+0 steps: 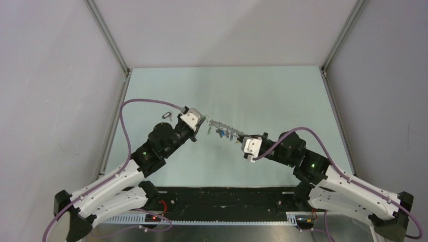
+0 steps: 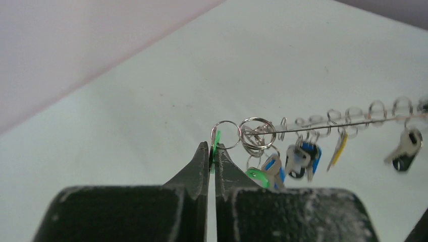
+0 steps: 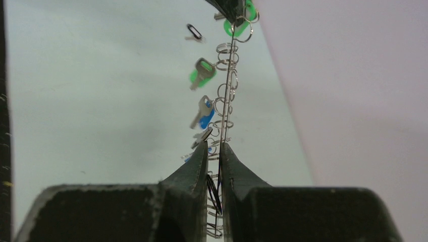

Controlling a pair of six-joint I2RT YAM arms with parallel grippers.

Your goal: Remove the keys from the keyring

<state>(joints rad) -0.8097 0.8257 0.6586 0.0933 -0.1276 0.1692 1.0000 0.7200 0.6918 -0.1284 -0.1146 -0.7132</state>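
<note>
The keyring [image 1: 228,129] shows edge-on as a thin flat plate held in the air between my two grippers. Small silver split rings and several keys [image 2: 302,159] hang from it, with green, blue, yellow and black heads. My left gripper [image 2: 212,151] is shut on a green key head [image 2: 216,139], whose split ring links to the keyring's left end [image 2: 262,132]. My right gripper [image 3: 214,151] is shut on the keyring plate's edge and some split rings. A green key [image 3: 202,71] and a blue key [image 3: 204,112] dangle beyond it. From above, the left gripper [image 1: 204,123] and the right gripper [image 1: 246,137] face each other.
A small black-headed piece [image 1: 166,115] lies loose on the pale green table [image 1: 272,91] just left of the left gripper; it also shows in the right wrist view [image 3: 193,31]. Grey walls with metal frame posts [image 1: 108,38] enclose the table on three sides.
</note>
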